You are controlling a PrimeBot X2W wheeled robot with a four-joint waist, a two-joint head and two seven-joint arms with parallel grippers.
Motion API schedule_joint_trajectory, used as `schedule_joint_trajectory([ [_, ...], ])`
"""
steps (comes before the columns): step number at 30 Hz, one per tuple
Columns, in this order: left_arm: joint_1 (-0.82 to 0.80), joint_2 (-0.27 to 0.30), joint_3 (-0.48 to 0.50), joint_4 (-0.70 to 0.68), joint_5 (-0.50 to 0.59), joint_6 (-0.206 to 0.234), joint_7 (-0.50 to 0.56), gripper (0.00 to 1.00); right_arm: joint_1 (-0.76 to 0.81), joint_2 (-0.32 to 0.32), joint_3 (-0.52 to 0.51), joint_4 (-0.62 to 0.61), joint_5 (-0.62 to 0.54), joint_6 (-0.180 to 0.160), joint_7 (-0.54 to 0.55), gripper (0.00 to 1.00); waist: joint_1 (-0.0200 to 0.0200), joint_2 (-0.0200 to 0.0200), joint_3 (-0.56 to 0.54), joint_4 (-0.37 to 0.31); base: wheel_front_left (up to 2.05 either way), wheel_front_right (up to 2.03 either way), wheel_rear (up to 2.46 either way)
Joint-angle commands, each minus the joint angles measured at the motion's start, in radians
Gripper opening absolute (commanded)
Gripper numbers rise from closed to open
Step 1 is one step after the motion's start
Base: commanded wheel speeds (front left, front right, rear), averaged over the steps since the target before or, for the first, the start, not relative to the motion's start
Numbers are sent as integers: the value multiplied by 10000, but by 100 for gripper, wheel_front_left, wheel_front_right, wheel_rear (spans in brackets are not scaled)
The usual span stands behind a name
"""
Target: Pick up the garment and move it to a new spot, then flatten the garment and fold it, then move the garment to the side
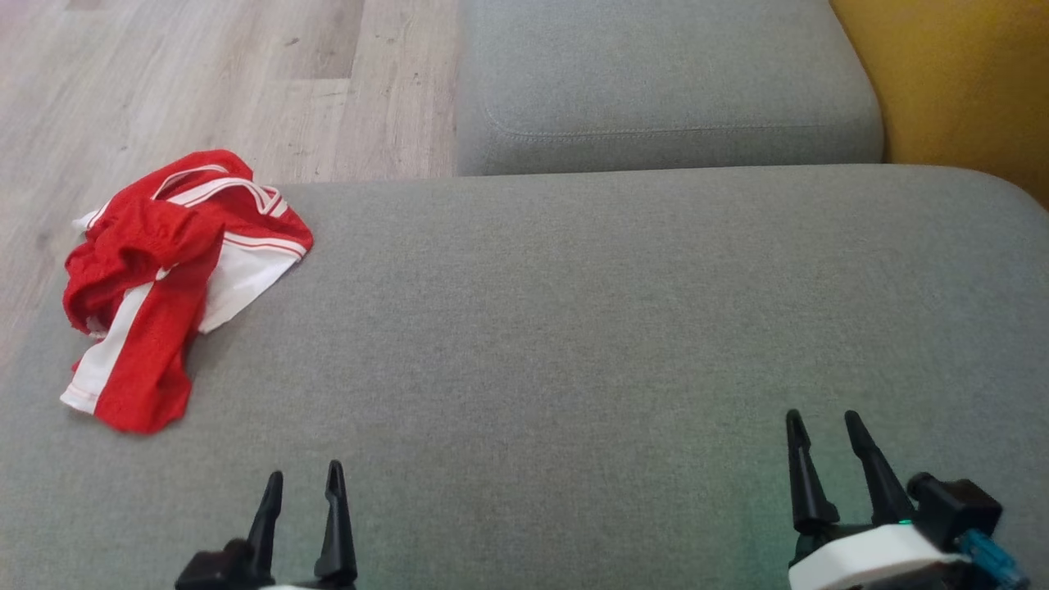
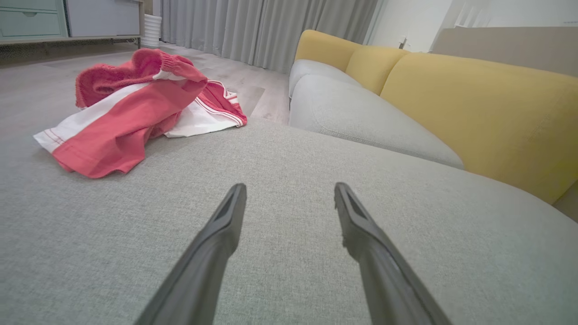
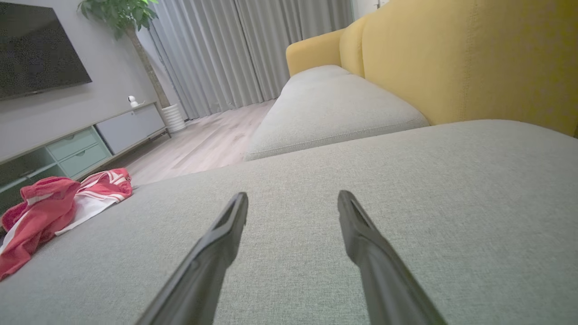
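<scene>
The crumpled red-and-white mesh sports garment (image 1: 172,279) lies bunched on the far left corner of the broad grey woven sofa cushion (image 1: 574,328), its upper folds reaching the edge beside the pale wood-plank floor (image 1: 205,74). Its long axis runs roughly away from the robot, leaning a little to the right, with one red-and-white panel trailing toward the near side. From the left gripper (image 1: 304,471) the garment sits ahead and off to the left, near but clearly apart; in the left wrist view it fills the upper left, beyond and left of the fingertips. The right gripper (image 1: 823,415) is well apart from it, across the bare middle of the cushion, so the left arm is plainly the nearer one for the pick. Both grippers stand with their dark fingers spread wide and hold nothing, hovering low over the cushion. The reach, I judge, calls for a forward-and-leftward move toward the trailing near panel.
</scene>
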Motion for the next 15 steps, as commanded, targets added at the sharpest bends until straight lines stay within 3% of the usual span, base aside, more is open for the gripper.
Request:
schedule_joint_trajectory([
  [1,-153,44,165,-264,354,79,-162,100,-170,-92,277,-296,-372,69,-176,100,0,-1,-15,6,0,0,0],
  [15,-11,50,35,12,1681,209,-577,100,-41,-103,554,-166,-2104,78,-589,100,0,-1,-115,45,0,0,0],
])
